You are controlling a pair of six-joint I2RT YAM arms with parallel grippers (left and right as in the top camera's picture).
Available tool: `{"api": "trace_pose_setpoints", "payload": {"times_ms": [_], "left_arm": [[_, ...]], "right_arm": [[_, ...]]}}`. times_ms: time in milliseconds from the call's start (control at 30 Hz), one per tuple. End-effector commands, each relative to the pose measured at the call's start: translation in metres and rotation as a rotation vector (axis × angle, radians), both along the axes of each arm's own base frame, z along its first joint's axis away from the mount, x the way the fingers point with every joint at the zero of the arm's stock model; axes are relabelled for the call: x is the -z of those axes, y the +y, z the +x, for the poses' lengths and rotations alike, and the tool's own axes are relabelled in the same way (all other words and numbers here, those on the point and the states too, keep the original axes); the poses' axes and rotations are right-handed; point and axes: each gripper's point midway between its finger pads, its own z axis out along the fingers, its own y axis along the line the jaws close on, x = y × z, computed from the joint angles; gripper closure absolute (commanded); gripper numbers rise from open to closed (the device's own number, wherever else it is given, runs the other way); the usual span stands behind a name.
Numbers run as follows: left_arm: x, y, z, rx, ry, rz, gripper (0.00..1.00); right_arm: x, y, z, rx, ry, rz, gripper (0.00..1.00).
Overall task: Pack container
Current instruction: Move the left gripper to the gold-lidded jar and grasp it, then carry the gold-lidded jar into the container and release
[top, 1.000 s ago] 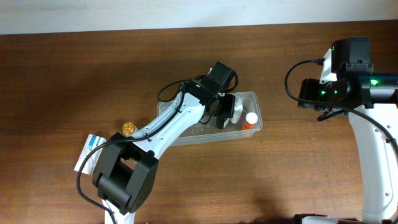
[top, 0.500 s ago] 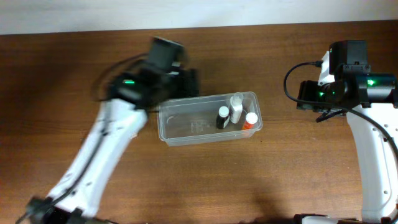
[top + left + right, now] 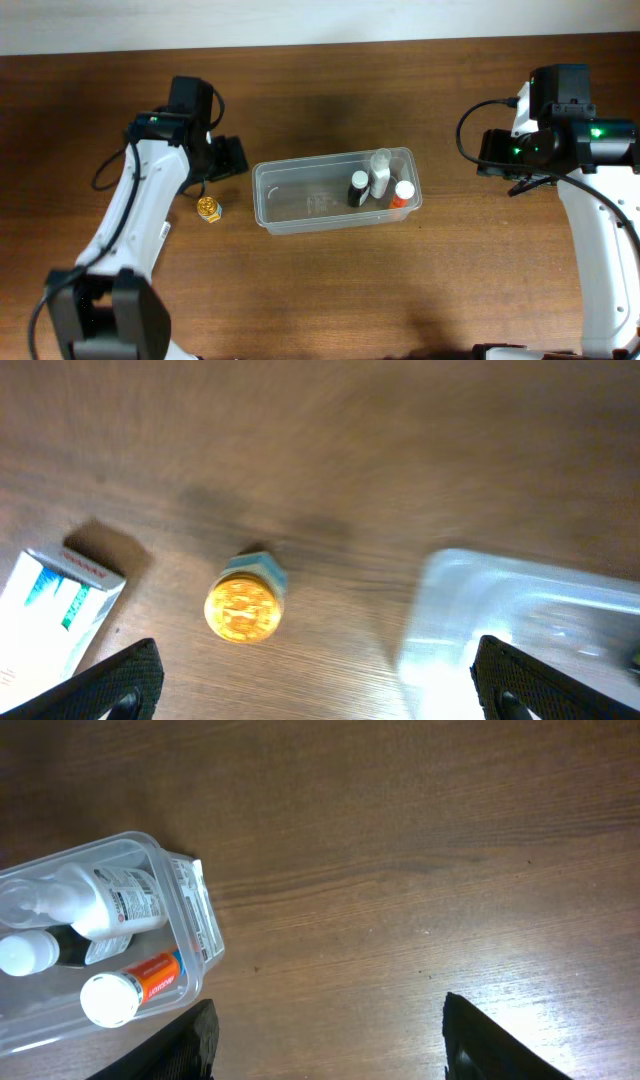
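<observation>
Container (image 3: 300,205) is sitting mid-table, with three bottles (image 3: 380,172) crowding its 3 o'clock end. One gold-lidded jar (image 3: 207,208) is standing at its 9 o'clock, apart from the wall. The left wrist view is showing one white-and-teal box (image 3: 55,610), which the arm is covering overhead. Bare table (image 3: 330,290) is lying open at 12, 3 and 6 o'clock. The left gripper (image 3: 318,685) is hanging with fingers spread wide, gripping nothing. The right gripper (image 3: 330,1045) is also keeping its fingers apart.

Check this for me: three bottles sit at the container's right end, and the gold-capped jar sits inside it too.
Not quite. The jar is outside the container, on the table to its left, as the overhead view shows. The three bottles do sit at the container's right end.
</observation>
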Motion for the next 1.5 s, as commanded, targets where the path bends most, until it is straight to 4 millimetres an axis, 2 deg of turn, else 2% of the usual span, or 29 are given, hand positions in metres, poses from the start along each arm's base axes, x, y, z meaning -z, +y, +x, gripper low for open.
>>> {"api": "trace_pose_setpoints", "payload": {"times_ms": [0, 167, 367, 500, 600, 700, 733, 767, 867, 1033, 1467], "left_arm": [[0.027, 0.02, -0.004, -0.044, 0.079, 0.012, 0.01], [0.058, 0.032, -0.009, -0.073, 0.17, 0.017, 0.01], [0.089, 0.026, -0.016, -0.07, 0.266, -0.013, 0.01], [0.103, 0.022, -0.021, -0.068, 0.313, -0.031, 0.01], [0.107, 0.022, -0.024, -0.069, 0.335, -0.032, 0.02], [0.107, 0.022, -0.026, -0.069, 0.343, -0.032, 0.11], [0.107, 0.022, -0.028, -0.069, 0.35, -0.031, 0.22], [0.106, 0.022, -0.029, -0.069, 0.355, -0.031, 0.28], [0.106, 0.022, -0.033, -0.07, 0.373, -0.03, 0.37], [0.105, 0.022, -0.039, -0.07, 0.395, -0.029, 0.41], [0.105, 0.028, -0.037, -0.071, 0.387, 0.002, 0.54]], "right_arm": [[0.003, -0.001, 0.0, 0.011, 0.005, 0.009, 0.36], [0.003, -0.001, 0.0, 0.011, 0.005, 0.008, 0.36], [0.002, -0.001, 0.0, 0.011, 0.005, 0.008, 0.36], [0.003, -0.001, 0.0, 0.007, 0.006, 0.007, 0.36], [0.003, -0.001, 0.0, 0.007, 0.006, 0.007, 0.36], [0.002, -0.001, 0.0, 0.007, 0.005, 0.007, 0.36], [0.002, -0.001, 0.0, 0.007, 0.005, 0.007, 0.36], [0.002, -0.001, 0.0, 0.007, 0.005, 0.007, 0.36], [0.002, -0.001, 0.0, 0.007, 0.005, 0.007, 0.36], [0.002, -0.001, 0.0, 0.008, 0.005, 0.007, 0.36], [0.002, -0.001, 0.0, 0.008, 0.005, 0.007, 0.36]]}}
